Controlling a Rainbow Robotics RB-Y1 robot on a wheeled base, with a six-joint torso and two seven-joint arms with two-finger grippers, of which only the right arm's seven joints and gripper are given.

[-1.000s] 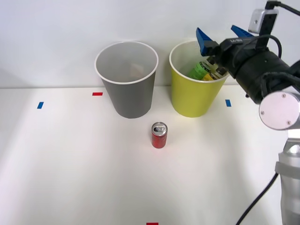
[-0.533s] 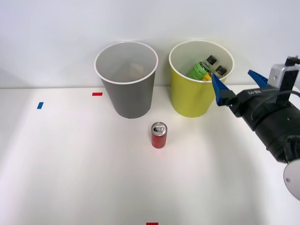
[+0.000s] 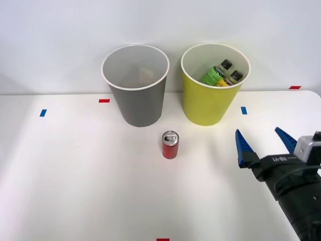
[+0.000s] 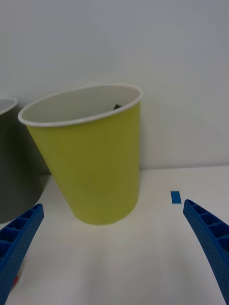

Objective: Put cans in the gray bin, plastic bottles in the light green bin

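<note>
A small red can (image 3: 170, 145) with a silver top stands upright on the white table, in front of the gap between the two bins. The gray bin (image 3: 136, 95) stands at the back left of it, the light green bin (image 3: 209, 100) at the back right. Two plastic bottles with black caps lean inside the light green bin, one green-labelled (image 3: 214, 74) and one yellow-labelled (image 3: 231, 79). My right gripper (image 3: 265, 144) hovers open and empty at the lower right, well right of the can. Seen from the wrist, the light green bin (image 4: 93, 157) stands ahead of the gripper (image 4: 114, 259), with the gray bin (image 4: 12, 167) at the edge.
Small tape marks dot the table: blue ones (image 3: 43, 112) (image 3: 244, 110), red ones (image 3: 104, 100) (image 3: 295, 87) (image 3: 163, 239). A white wall rises just behind the bins. The table's right corner lies near my arm.
My right gripper has pulled back from above the light green bin, coming down and toward the front right of the table, open throughout. Both bottles now lie uncovered in that bin.
</note>
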